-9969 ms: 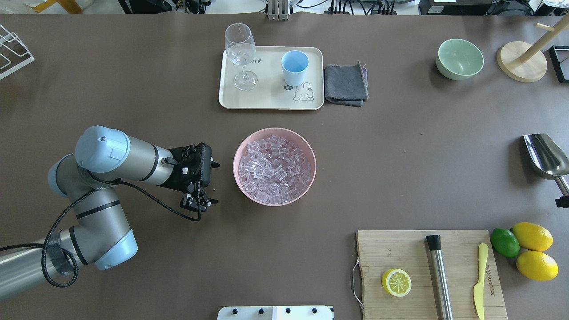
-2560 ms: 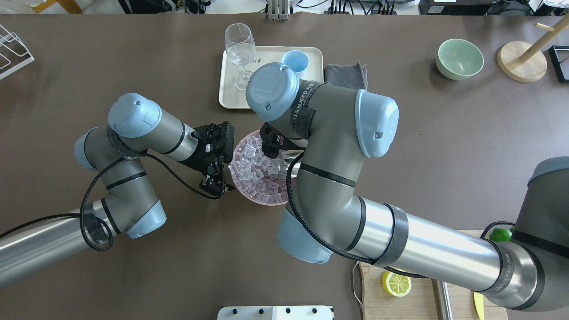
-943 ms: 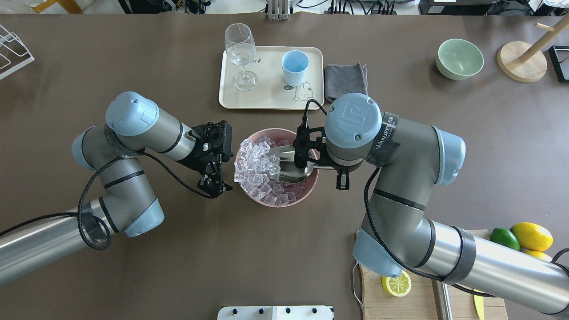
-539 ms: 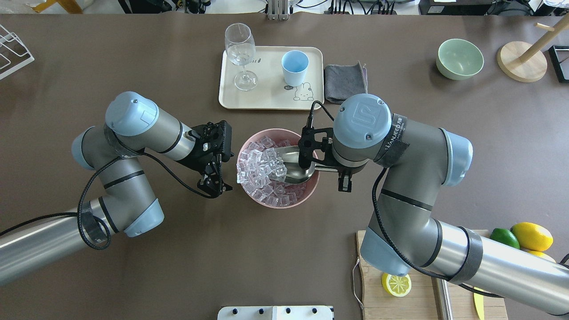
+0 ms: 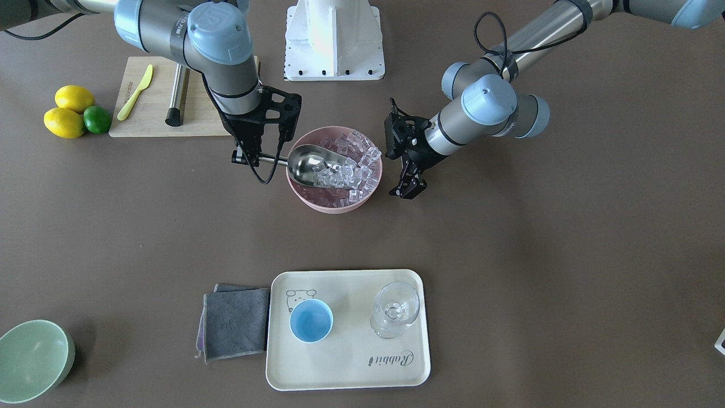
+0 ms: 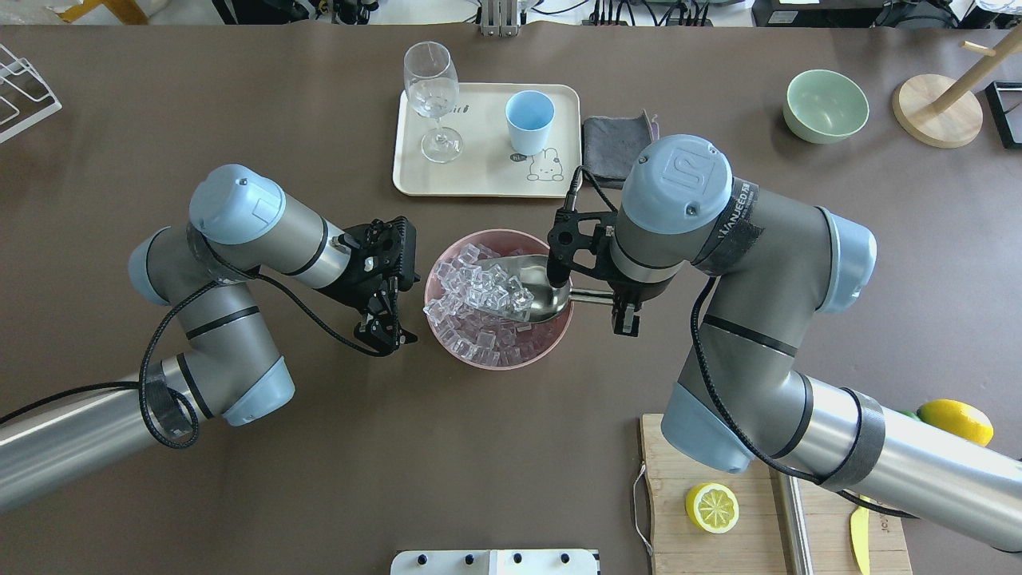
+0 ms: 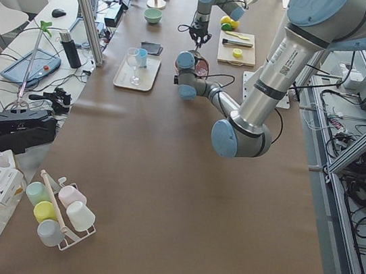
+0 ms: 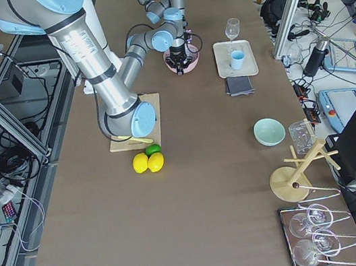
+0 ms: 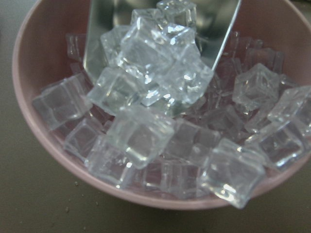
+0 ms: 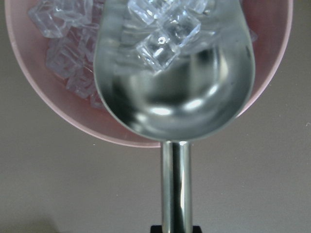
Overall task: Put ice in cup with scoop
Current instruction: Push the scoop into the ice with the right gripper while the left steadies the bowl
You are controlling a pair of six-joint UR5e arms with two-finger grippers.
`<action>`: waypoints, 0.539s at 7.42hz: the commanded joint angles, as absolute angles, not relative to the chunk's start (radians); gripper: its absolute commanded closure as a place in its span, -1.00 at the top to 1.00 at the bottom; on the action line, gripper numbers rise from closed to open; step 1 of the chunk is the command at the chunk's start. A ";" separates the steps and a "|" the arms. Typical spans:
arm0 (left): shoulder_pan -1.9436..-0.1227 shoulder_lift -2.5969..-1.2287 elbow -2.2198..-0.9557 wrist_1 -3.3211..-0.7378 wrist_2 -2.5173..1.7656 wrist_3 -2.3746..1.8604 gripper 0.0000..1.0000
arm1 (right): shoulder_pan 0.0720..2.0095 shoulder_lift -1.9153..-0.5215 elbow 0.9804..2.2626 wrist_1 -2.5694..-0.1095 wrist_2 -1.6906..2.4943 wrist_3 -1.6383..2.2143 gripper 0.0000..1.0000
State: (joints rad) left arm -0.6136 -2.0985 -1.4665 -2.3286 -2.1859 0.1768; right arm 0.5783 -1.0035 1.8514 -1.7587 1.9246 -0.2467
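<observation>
The silver scoop (image 6: 536,292) (image 5: 306,164) lies tilted over the pink bowl (image 6: 551,339) (image 5: 317,199), its trough holding several cubes of ice (image 6: 489,285) (image 10: 165,43). More ice (image 9: 228,167) fills the bowl. My right gripper (image 6: 616,307) (image 5: 248,160) is shut on the scoop's rod handle (image 10: 176,184) at the bowl's right side. My left gripper (image 6: 389,334) (image 5: 408,188) hangs open just left of the bowl, holding nothing. The light-blue cup (image 6: 529,120) (image 5: 311,320) stands upright on the cream tray (image 6: 479,180), far from both grippers.
A stemmed glass (image 6: 432,92) shares the tray, with a folded grey cloth (image 6: 619,144) beside it. A green bowl (image 6: 825,105) and a wooden stand (image 6: 936,112) sit far right. Near right are a cutting board (image 6: 734,551), a lemon half (image 6: 711,507) and a whole lemon (image 6: 955,422).
The right arm has drawn the scoop back toward the bowl's right rim and raised it, with several cubes riding in the trough. The left arm has stayed still.
</observation>
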 commanded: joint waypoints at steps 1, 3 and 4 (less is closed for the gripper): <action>-0.614 -2.098 -1.466 -2.329 -2.186 0.175 0.99 | 0.598 -1.015 1.871 -1.750 1.969 -0.227 -1.00; -0.615 -2.098 -1.466 -2.329 -2.187 0.175 0.99 | 0.618 -1.055 1.891 -1.698 2.008 -0.213 -1.00; -0.617 -2.098 -1.466 -2.329 -2.197 0.175 0.99 | 0.621 -1.077 1.907 -1.680 2.008 -0.212 -1.00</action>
State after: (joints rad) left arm -0.6148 -2.0985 -1.4665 -2.3286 -2.1871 0.1749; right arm 0.6090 -1.0443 1.8850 -1.7100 1.9899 -0.2172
